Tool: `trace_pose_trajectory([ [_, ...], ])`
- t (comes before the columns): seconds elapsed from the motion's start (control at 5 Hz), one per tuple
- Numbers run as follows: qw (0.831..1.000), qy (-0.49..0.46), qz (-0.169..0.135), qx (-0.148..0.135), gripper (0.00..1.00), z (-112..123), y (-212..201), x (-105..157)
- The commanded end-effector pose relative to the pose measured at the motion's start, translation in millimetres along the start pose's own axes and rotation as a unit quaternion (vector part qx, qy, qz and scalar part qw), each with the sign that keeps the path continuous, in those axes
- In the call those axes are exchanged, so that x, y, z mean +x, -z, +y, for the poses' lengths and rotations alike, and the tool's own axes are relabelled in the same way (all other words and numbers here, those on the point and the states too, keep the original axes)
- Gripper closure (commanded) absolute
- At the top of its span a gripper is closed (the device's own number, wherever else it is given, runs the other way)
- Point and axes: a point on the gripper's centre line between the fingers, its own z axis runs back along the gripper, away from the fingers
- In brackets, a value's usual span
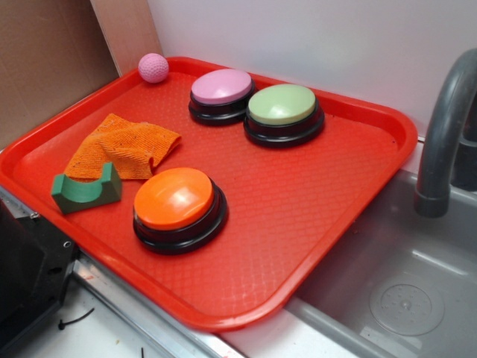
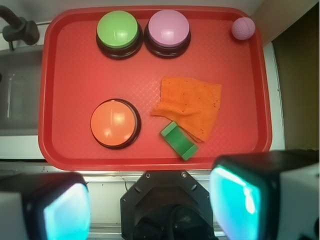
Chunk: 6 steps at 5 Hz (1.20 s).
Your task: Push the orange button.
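Observation:
The orange button (image 1: 175, 198) (image 2: 114, 123), a glossy orange dome on a black base, sits near the front of the red tray (image 1: 328, 201) (image 2: 70, 75). In the wrist view my gripper (image 2: 155, 202) hangs high over the near side of the tray, above the robot's black base. Its two teal-padded fingers (image 2: 235, 197) stand wide apart with nothing between them. The gripper is open and clear of the button. The exterior view does not show the gripper.
On the tray also sit a pink-topped button (image 1: 221, 95), a green-topped button (image 1: 283, 112), an orange cloth (image 1: 123, 147), a green arch block (image 1: 86, 189) and a pink ball (image 1: 153, 67). A grey sink (image 1: 402, 291) with faucet (image 1: 440, 134) lies beside the tray.

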Motion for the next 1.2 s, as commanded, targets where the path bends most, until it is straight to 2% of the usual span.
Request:
trace_pose_trajectory([
  [0.0,1.0,0.0,0.0,0.0,0.0,0.0,0.0,0.0],
  [0.2,0.992,0.126,-0.006,-0.001,0.0,-48.8,52.5,25.1],
  [0.4,0.969,0.246,0.011,-0.024,0.0,-82.8,101.0,13.3],
  [0.6,0.96,0.274,0.008,-0.051,0.0,-84.9,132.8,4.0],
  [0.8,0.949,0.304,0.058,-0.053,0.0,-75.4,153.1,-10.2],
  [1.0,0.949,0.304,0.058,-0.053,0.0,-75.4,153.1,-10.2],
])
